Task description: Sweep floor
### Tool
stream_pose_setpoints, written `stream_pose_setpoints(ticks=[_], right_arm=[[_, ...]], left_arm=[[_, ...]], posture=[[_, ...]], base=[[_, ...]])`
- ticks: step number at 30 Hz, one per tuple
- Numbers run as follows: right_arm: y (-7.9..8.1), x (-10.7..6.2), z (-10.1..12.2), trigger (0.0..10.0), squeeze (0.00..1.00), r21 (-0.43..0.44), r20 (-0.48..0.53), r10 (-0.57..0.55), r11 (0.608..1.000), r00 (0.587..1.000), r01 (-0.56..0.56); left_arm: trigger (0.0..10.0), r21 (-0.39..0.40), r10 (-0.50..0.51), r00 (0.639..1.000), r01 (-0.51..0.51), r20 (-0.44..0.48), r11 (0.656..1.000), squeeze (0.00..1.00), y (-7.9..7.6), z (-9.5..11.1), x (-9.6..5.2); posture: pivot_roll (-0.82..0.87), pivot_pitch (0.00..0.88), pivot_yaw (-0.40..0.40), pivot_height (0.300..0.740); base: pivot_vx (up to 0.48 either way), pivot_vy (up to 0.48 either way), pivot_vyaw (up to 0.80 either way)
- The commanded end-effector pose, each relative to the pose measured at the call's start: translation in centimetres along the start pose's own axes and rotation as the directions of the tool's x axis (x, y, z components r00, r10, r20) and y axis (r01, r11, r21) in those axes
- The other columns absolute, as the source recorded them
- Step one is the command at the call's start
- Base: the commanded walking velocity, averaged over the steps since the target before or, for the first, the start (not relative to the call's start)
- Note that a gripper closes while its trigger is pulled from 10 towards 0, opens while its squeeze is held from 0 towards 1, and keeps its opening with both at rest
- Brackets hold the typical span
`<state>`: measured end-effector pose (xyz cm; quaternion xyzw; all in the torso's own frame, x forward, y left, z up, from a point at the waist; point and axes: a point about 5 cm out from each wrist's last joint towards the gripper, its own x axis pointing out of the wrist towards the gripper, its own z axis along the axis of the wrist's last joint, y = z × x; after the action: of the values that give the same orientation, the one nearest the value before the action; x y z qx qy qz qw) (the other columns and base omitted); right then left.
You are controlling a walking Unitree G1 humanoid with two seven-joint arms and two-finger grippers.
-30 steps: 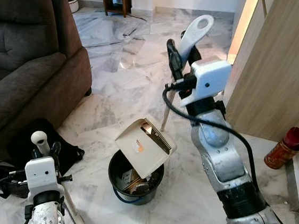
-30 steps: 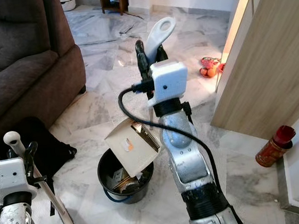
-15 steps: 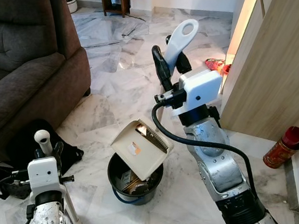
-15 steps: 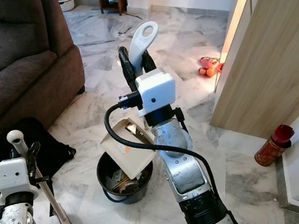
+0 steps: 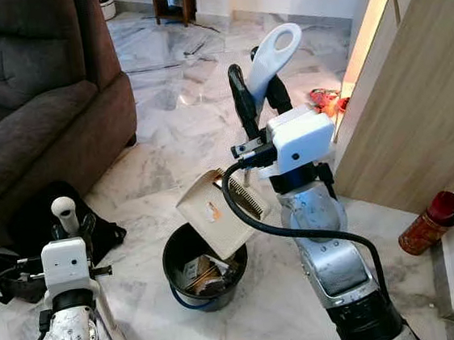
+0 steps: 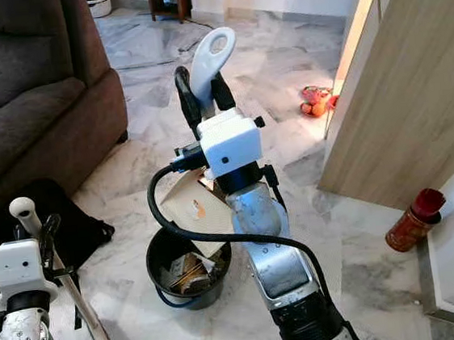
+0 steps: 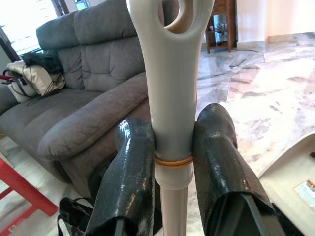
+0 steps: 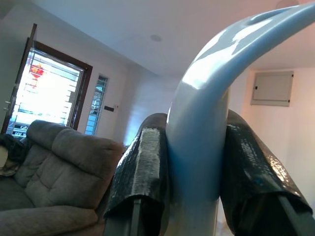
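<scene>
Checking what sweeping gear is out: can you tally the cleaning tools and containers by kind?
Brooms: 1
Dustpans: 1
Buckets: 1
Cans: 1
Total: 4

left: blocked by sofa [image 5: 33,101], black bag [image 5: 34,227]
right: closed off by wooden panel [image 5: 416,109]
near centre: bucket [image 5: 180,260]
far: open marble floor [image 5: 181,77]

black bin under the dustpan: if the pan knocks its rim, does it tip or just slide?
Likely slides rather than tips: the black bin looks squat and wide-mouthed, with debris low inside. The glossy marble floor probably offers little grip. The dustpan, held by the right gripper, hangs tilted over its rim, so a knock would land high.
</scene>
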<state>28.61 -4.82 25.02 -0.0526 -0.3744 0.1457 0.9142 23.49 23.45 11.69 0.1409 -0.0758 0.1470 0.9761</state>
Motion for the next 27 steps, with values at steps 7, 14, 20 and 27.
stream_pose_setpoints(ticks=[7,14,20,27], right_arm=[[0.0,0.3,1.5,10.0,0.00,0.099,0.048,-0.056,0.994,0.997,0.051],[0.0,0.2,1.3,10.0,0.00,0.054,0.053,-0.044,0.998,0.998,0.041],[0.3,0.1,1.5,10.0,0.00,0.026,0.067,-0.018,1.000,0.998,0.016],[1.0,0.0,1.4,10.0,0.00,0.016,0.066,0.036,0.999,0.997,-0.037]], left_arm=[[10.0,0.023,0.010,0.998,-0.011,0.066,1.000,0.00,0.4,1.2,0.1],[10.0,0.023,0.010,0.998,-0.012,0.068,1.000,0.00,0.4,1.2,0.1],[10.0,0.024,0.009,0.998,-0.011,0.068,1.000,0.00,0.4,1.3,0.2],[10.0,0.022,0.011,0.998,-0.013,0.069,1.000,0.00,0.4,1.3,0.2]], posture=[[0.21,0.103,-0.033,0.740],[0.21,0.105,-0.033,0.740],[0.21,0.114,-0.033,0.740],[0.21,0.118,-0.033,0.740]], base=[[0.000,0.000,0.00],[0.000,0.000,0.00],[0.000,0.000,0.00],[0.000,0.000,0.00]])
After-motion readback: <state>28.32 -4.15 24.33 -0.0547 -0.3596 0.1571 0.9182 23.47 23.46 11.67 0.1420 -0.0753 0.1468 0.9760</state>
